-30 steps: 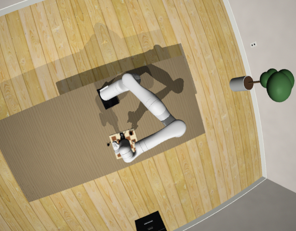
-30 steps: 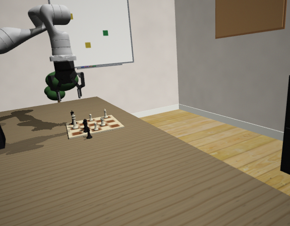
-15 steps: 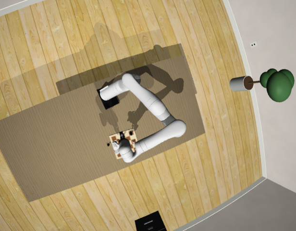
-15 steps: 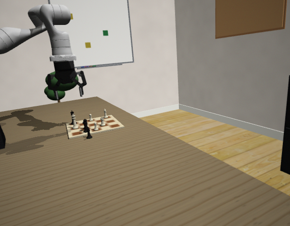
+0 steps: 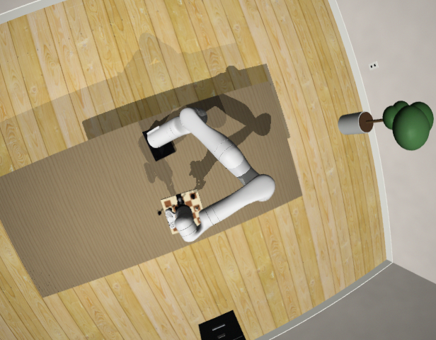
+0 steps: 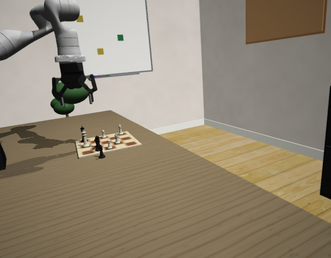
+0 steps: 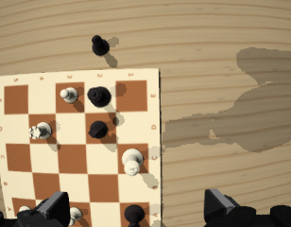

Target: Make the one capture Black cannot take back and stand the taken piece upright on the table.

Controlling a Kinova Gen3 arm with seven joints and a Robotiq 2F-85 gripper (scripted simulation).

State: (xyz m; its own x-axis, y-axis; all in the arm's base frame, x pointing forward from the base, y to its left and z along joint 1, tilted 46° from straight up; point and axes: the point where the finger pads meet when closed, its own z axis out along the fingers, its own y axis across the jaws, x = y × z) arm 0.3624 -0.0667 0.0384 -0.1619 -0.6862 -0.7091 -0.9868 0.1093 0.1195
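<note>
My gripper (image 6: 77,104) (image 7: 136,206) is open and empty, high above the board (image 6: 83,155) (image 7: 155,76). A black pawn (image 5: 159,212) (image 6: 101,153) (image 7: 101,46) stands upright on the table beside the E edge. A white pawn (image 7: 69,95) stands on E3, a tall black piece (image 7: 99,96) on E2, an angular-topped black piece (image 7: 98,129) on D2, and a white rook (image 6: 117,139) (image 7: 43,130) on D4. A tall white piece (image 6: 85,142) (image 7: 132,157) stands on C1. All look upright.
Along row A stand a black piece (image 7: 134,214) on A1, a white pawn (image 6: 103,134) on A3 and a white piece (image 6: 120,130) on A5. My left finger partly covers the last two in the wrist view. The wooden table (image 5: 83,219) extends beyond the board.
</note>
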